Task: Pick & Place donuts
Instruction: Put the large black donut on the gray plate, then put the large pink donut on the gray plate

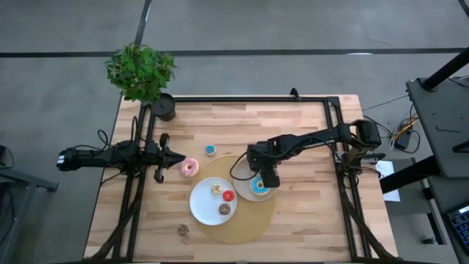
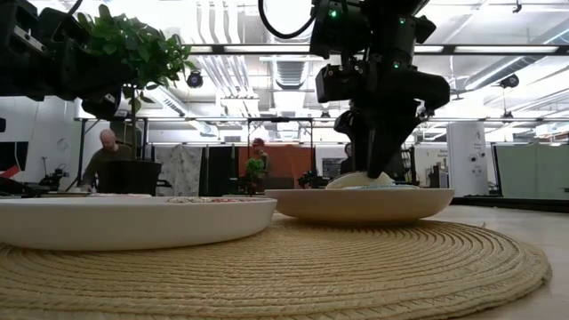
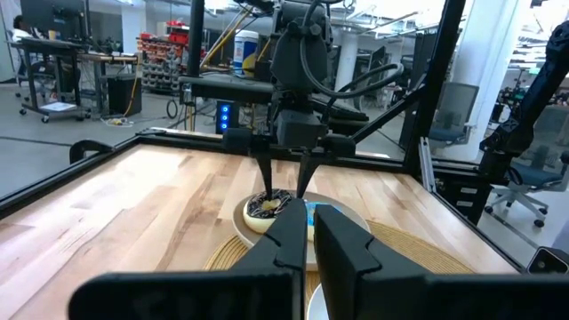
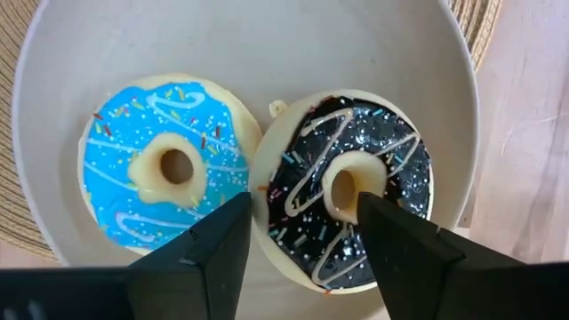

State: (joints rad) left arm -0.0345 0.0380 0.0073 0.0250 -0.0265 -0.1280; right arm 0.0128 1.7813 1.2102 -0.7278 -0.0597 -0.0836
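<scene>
A chocolate donut [image 4: 348, 191] and a blue-sprinkled donut [image 4: 164, 169] lie side by side in the beige plate [image 4: 53, 107]. My right gripper [image 4: 298, 209] points down over them, open: one finger stands between the two donuts, the other at the chocolate donut's hole. My left gripper [image 1: 177, 156] hovers shut at the table's left, beside the pink donut [image 1: 190, 167], which lies flat on the wood. Mini cream, red and brown donuts lie on the white plate [image 1: 202, 207]. A mini blue donut [image 1: 210, 150] and a brown one [image 1: 183, 230] lie on the table. My right gripper comes from above, pointing down, with its open fingers [image 4: 222, 240] on either side of the chocolate donut's ring on the side toward the blue donut [image 4: 289, 200]. Whether they touch it, I cannot tell. The donut lies flat in the plate.
Both plates sit on a round woven placemat [image 1: 249, 224] near the table's middle. A potted plant [image 1: 143, 73] stands at the far left corner. A black frame [image 1: 242, 99] runs along the table's edges. Bare wood lies to the right and the far side of the placemat.
</scene>
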